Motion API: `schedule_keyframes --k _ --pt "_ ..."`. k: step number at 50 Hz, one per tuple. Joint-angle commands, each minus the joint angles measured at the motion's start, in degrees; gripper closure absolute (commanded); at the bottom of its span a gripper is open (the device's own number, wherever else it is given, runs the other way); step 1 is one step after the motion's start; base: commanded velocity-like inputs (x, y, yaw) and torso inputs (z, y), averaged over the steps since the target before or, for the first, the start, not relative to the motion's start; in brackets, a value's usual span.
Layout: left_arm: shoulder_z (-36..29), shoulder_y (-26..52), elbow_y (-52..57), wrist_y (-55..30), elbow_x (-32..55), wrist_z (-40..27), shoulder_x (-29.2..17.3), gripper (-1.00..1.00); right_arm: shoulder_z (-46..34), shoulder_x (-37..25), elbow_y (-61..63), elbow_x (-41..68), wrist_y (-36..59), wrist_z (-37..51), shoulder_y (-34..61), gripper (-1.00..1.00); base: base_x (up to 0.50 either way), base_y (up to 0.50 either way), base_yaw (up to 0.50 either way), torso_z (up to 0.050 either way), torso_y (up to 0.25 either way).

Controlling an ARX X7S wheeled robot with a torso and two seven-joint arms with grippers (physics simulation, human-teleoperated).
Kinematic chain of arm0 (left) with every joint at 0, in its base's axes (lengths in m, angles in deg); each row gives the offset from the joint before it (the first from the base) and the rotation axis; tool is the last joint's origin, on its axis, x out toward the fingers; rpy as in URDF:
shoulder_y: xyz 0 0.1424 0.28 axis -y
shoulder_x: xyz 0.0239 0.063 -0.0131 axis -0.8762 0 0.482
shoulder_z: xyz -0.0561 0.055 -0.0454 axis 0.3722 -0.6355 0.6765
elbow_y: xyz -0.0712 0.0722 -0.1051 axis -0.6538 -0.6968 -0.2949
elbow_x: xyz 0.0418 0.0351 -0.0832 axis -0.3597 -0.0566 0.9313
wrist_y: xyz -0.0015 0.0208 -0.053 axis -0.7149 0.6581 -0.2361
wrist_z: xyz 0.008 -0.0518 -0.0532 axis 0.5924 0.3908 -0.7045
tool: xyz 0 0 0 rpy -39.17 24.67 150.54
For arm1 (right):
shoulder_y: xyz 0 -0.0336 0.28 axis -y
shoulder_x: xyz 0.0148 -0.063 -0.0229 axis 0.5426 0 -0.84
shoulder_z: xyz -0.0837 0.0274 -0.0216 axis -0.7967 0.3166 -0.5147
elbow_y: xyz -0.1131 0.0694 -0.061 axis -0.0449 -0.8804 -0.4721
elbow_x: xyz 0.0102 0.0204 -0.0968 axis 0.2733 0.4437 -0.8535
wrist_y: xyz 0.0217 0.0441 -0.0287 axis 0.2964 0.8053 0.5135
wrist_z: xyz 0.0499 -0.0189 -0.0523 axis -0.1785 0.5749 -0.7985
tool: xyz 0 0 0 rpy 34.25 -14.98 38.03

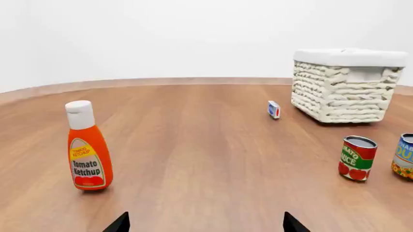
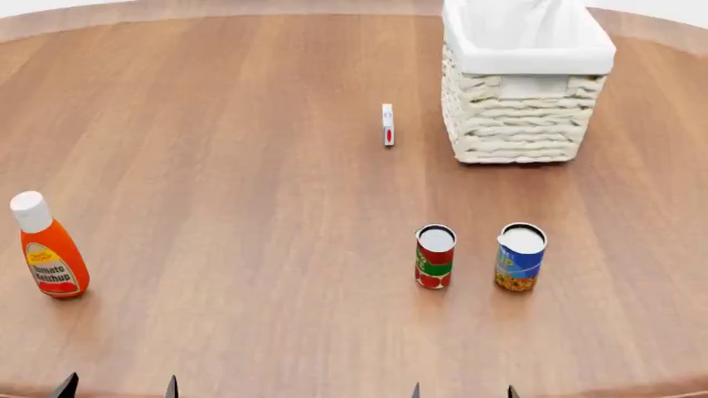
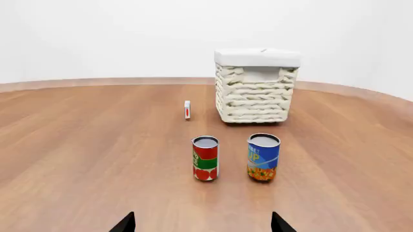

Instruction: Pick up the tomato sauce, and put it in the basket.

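Note:
The tomato sauce can (image 2: 435, 256), red and green with tomatoes and a pale top, stands upright on the wooden table; it also shows in the right wrist view (image 3: 206, 158) and the left wrist view (image 1: 357, 158). The cream wicker basket (image 2: 520, 116) with a white liner stands beyond it at the far right, also in the right wrist view (image 3: 256, 92) and the left wrist view (image 1: 342, 92). My right gripper (image 2: 462, 392) is open and empty at the near edge, just in front of the can. My left gripper (image 2: 118, 388) is open and empty at the near left.
A blue-and-yellow can (image 2: 520, 256) stands right beside the tomato sauce. An orange ketchup bottle (image 2: 48, 246) with a white cap stands at the near left. A small white, red and blue box (image 2: 387, 124) stands left of the basket. The table (image 2: 244, 166) is round, brown wood.

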Motion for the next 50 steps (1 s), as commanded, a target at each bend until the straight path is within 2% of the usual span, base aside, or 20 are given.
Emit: schedule_keyframes --k 1,2,5,6,7,8,9,10,11,12,29,35,40,45,50 --pt "-1.5 -0.2 0.6 -0.4 1.3 -1.5 -1.3 -1.0 -0.7 -0.5 0.0 0.5 0.0 0.7 0.0 -1.0 0.0 0.0 0.0 0.0 0.0" --pt "-1.7 0.1 1.0 0.4 0.2 -2.8 -1.5 -1.0 -1.3 -0.8 0.1 -2.2 0.2 1.7 0.4 -1.0 0.0 0.0 0.0 0.0 0.0" --pt "-2.3 0.2 2.9 -1.2 1.4 -2.8 -2.1 -1.0 -1.9 -1.3 1.4 -0.3 1.0 2.1 0.5 -1.0 0.0 0.0 0.0 0.0 0.0" --pt "-2.0 -1.7 11.5 -2.0 3.1 -2.3 -2.5 -1.0 -2.0 -1.8 9.8 -1.4 6.6 3.0 -0.2 -1.0 0.0 0.0 0.0 0.0 0.0" --pt "-2.1 -2.0 13.8 -3.2 2.8 -2.8 -2.8 -1.0 -2.0 -2.0 12.0 -1.3 8.7 3.2 -0.4 -1.0 0.0 0.0 0.0 0.0 0.0" --pt "3.0 -4.0 22.4 -11.8 11.0 -5.8 -5.5 -1.0 -0.4 -3.9 20.6 0.0 17.3 1.6 -3.0 -1.0 0.0 0.0 0.0 0.0 0.0" --pt "4.3 -3.9 31.0 -20.4 9.0 -2.5 -2.7 -1.0 0.7 -1.7 29.2 -2.0 25.8 -1.1 -3.2 -1.0 0.0 0.0 0.0 0.0 0.0" --pt "4.6 -3.7 39.6 -23.5 9.8 -2.8 -3.2 -1.0 0.7 -1.8 37.8 -1.7 33.1 -0.9 -2.4 -1.0 0.0 0.0 0.0 0.0 0.0" --pt "4.7 -3.8 48.2 -23.7 10.2 -3.0 -3.3 -1.0 0.6 -2.0 46.4 -1.6 33.5 -0.7 -2.3 -1.0 0.0 0.0 0.0 0.0 0.0" --pt "5.0 -3.8 51.6 -23.7 10.5 -3.2 -3.4 -1.0 0.5 -2.2 53.8 -1.4 33.7 -0.5 -2.4 -1.0 0.0 0.0 0.0 0.0 0.0" --pt "7.3 -3.8 57.2 -26.6 15.4 -5.9 -5.5 -1.0 -2.1 -4.6 60.0 -1.7 37.3 1.8 -2.4 -1.0 0.0 0.0 0.0 0.0 0.0" --pt "8.0 -4.3 59.6 -26.8 17.1 -7.1 -6.5 -1.0 -1.9 -0.2 60.0 -7.9 34.9 -3.7 -3.9 -1.0 0.0 0.0 0.0 0.0 0.0" --pt "6.5 -5.7 59.8 -24.3 19.0 -10.6 -9.8 -1.0 -1.8 -0.2 60.0 -8.0 34.0 -4.9 -4.6 -1.0 0.0 0.0 0.0 0.0 0.0" --pt "5.9 -5.9 59.0 -23.5 19.0 -11.3 -10.5 -1.0 -0.2 -0.4 60.0 -4.7 30.5 -7.7 -6.2 -1.0 0.13 0.0 0.0 0.0 0.0" --pt "5.7 -6.1 58.3 -22.7 19.3 -11.6 -10.9 -1.0 -0.6 -0.8 59.9 -6.7 32.5 -6.8 -5.1 -1.0 0.5 0.0 0.0 0.0 0.0"
